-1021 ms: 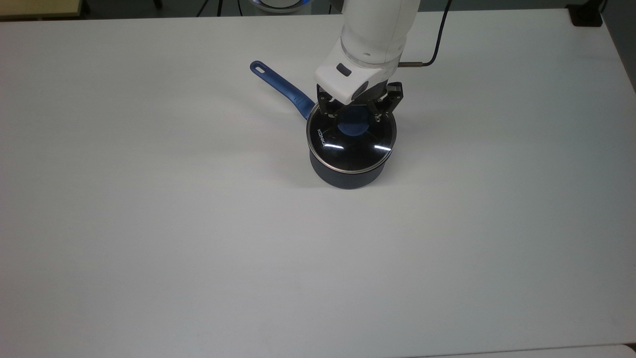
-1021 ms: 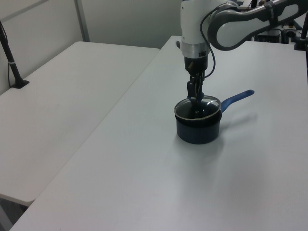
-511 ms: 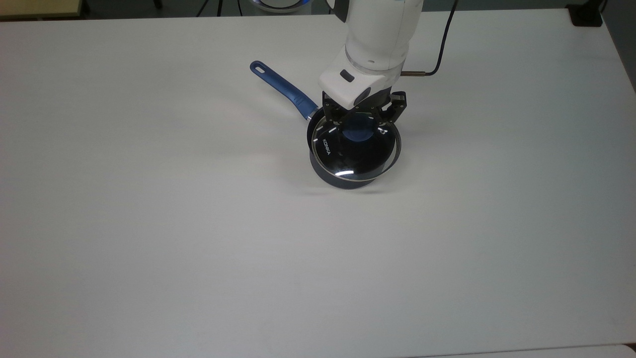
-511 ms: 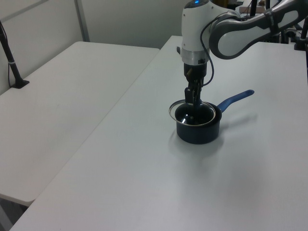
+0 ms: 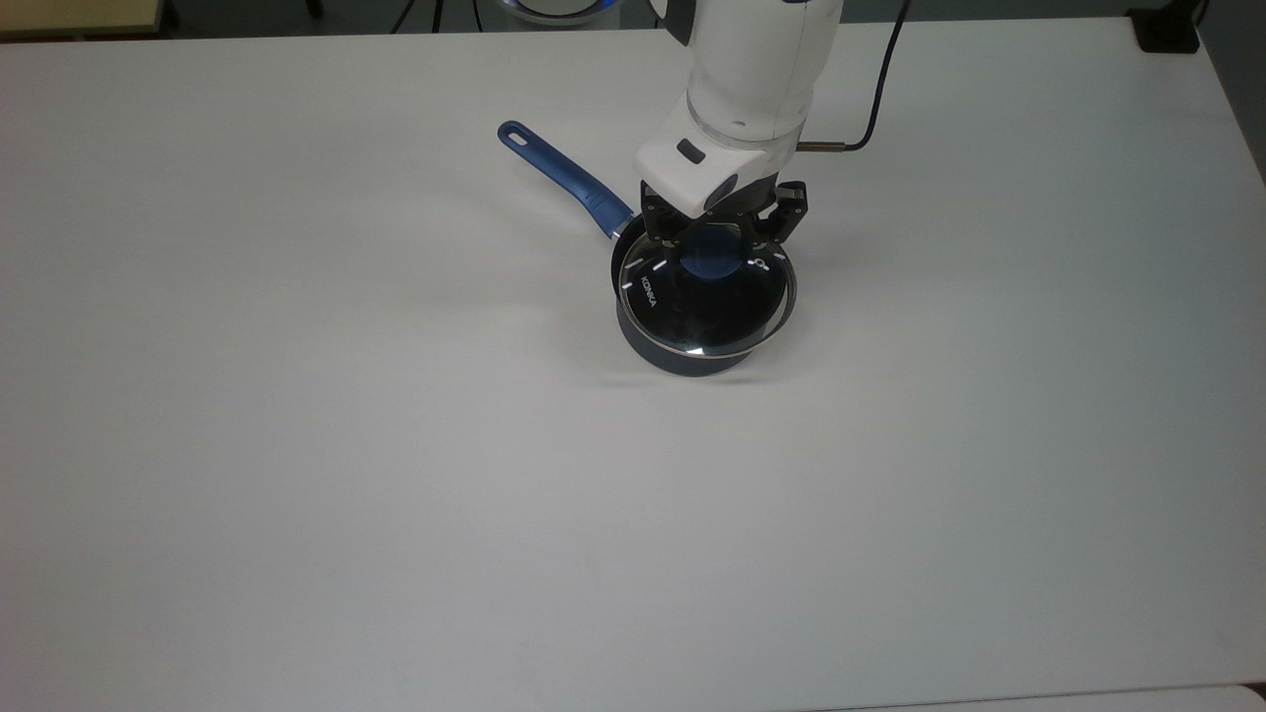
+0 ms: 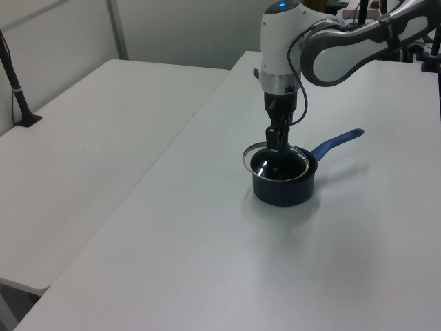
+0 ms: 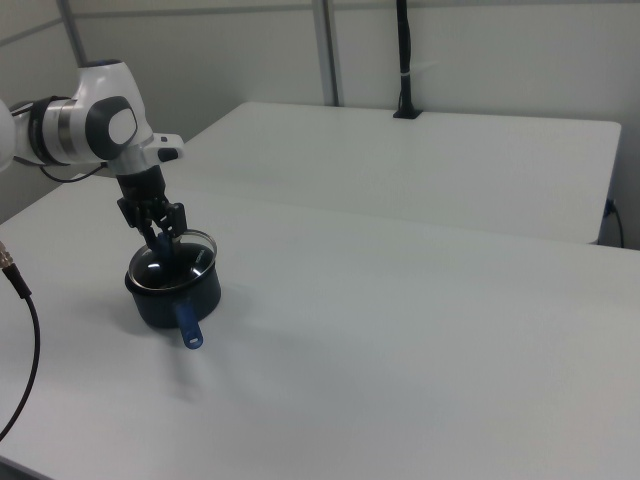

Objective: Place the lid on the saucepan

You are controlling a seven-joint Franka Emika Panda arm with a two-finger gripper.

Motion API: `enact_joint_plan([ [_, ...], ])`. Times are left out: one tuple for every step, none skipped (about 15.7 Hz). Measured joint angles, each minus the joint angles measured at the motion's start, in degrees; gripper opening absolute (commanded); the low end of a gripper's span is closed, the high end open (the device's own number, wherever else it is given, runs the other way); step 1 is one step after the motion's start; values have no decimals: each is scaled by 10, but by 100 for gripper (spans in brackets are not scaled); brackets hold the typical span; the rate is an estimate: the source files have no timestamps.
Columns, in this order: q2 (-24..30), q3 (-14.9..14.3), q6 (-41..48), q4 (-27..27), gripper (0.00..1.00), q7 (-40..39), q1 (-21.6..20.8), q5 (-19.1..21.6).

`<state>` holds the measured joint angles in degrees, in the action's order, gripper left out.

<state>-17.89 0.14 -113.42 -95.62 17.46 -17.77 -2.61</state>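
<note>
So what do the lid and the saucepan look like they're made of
The round clear lid looks like glass with a shiny metal rim: the dark interior shows through and it carries sharp glints. The small dark navy saucepan looks like matte coated metal, though that is less sure.

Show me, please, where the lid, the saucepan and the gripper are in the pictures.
the lid [image 5: 682, 311]: top view, on its glass.
the saucepan [image 5: 569, 180]: top view, on its blue handle.
the gripper [image 5: 719, 237]: top view, midway between the fingertips, at the knob.
</note>
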Motion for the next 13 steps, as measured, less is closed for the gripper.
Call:
enact_joint_plan([
  [0, 0, 0, -1, 52, 0, 0, 0],
  [1, 0, 0, -1, 52, 0, 0, 0],
  [2, 0, 2, -3, 52, -1, 0, -1],
  [3, 0, 4, -5, 52, -1, 0, -2],
  [4, 0, 8, -7, 52, -2, 0, -2],
  [5, 0, 12, -8, 52, -3, 0, -3],
  [6, 0, 16, -8, 52, -5, 0, -3],
  [6, 0, 19, -8, 52, -8, 0, -3],
  [7, 0, 22, -8, 52, -13, 0, -3],
  [7, 1, 27, -8, 52, -16, 0, -3],
  [7, 1, 30, -8, 52, -18, 0, -3],
  [8, 1, 34, -8, 52, -22, 0, -3],
  [8, 1, 40, -7, 52, -26, -1, -3],
])
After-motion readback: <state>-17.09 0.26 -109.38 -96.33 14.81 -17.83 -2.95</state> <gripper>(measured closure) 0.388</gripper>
